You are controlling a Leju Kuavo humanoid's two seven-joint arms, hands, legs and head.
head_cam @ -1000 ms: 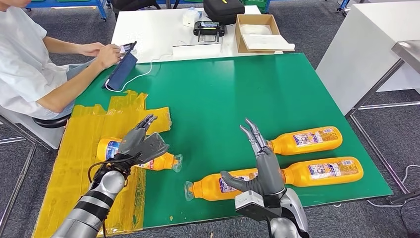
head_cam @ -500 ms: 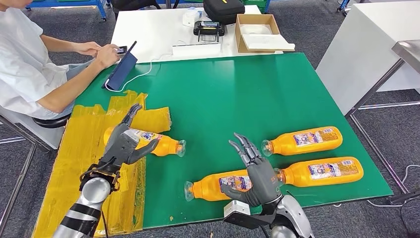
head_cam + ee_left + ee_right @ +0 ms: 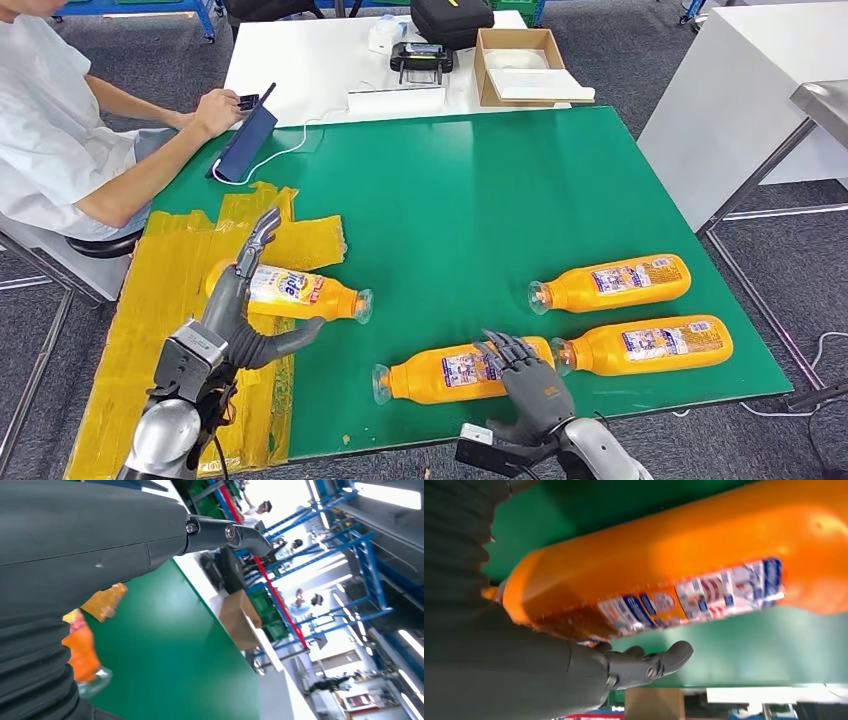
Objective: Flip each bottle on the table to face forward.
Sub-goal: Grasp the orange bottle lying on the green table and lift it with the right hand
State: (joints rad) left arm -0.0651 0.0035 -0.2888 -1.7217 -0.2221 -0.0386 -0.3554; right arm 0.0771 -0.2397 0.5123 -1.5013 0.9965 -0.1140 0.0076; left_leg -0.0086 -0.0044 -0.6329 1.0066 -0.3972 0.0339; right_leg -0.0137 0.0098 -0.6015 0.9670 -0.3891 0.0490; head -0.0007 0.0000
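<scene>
A green rectangular tabletop (image 3: 470, 190) carries four orange plastic bottles (image 3: 610, 283) lying sideways near its front edge, and crinkled yellow tape (image 3: 170, 270) covering its left edge.

The head view looks forward and down over the whole green table (image 3: 500, 190). Each wrist view sits close behind its own hand, sharing that tabletop but showing a different orange bottle.

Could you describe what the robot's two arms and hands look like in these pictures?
Both arms are silver with dark bands and joints. The left hand is dark grey, with slim segmented fingers; loose black cables loop at its wrist beside a boxy grey module. The right hand matches it, with a ribbed grey cover and small screws showing on its index finger.
</scene>
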